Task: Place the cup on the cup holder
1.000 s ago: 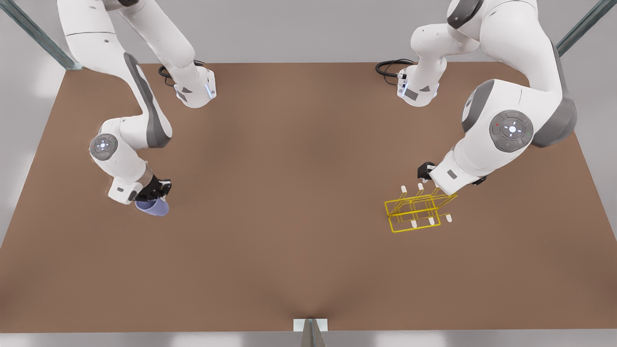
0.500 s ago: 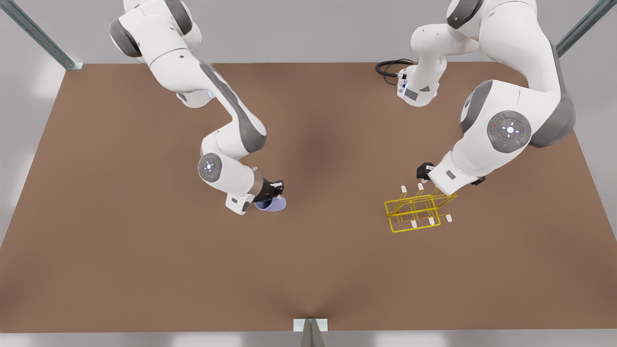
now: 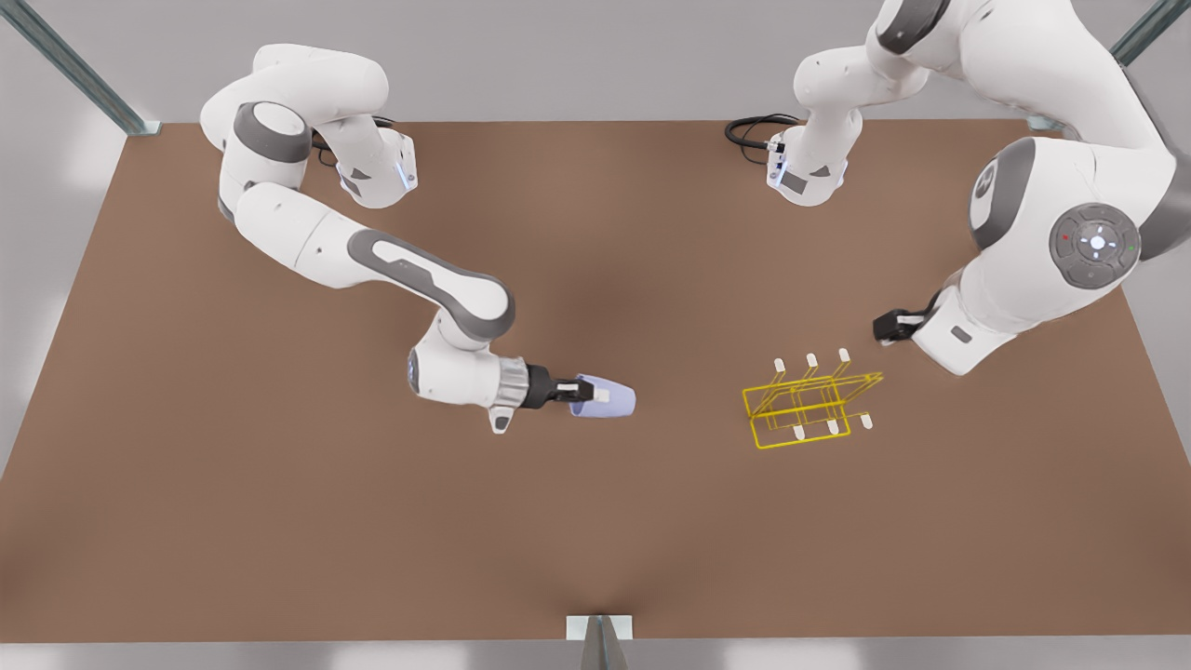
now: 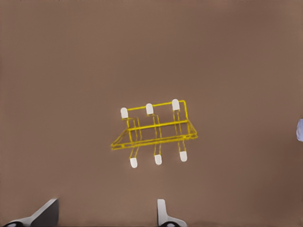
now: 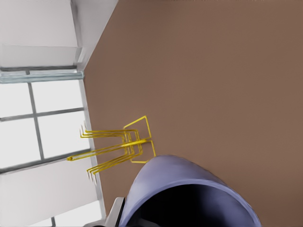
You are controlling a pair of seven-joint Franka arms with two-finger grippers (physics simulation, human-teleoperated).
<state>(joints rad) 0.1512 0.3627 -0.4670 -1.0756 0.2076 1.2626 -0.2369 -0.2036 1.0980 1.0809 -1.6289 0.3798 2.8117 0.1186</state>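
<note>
Counting the front view: two arms, one cup [image 3: 609, 400] and one cup holder [image 3: 809, 406] with six white-tipped prongs in two rows, standing on the brown bench [image 3: 595, 521] at 3 o'clock of the cup, well apart. The right jaws are clamped on the pale lavender-blue cup, which lies sideways; the right wrist view alone shows its dark open mouth [image 5: 189, 194] with the yellow wire holder [image 5: 118, 146] beyond. The left jaws, at 1 o'clock of the holder, are spread wide and empty, as the left wrist view's look down on the holder [image 4: 154, 132] shows.
</note>
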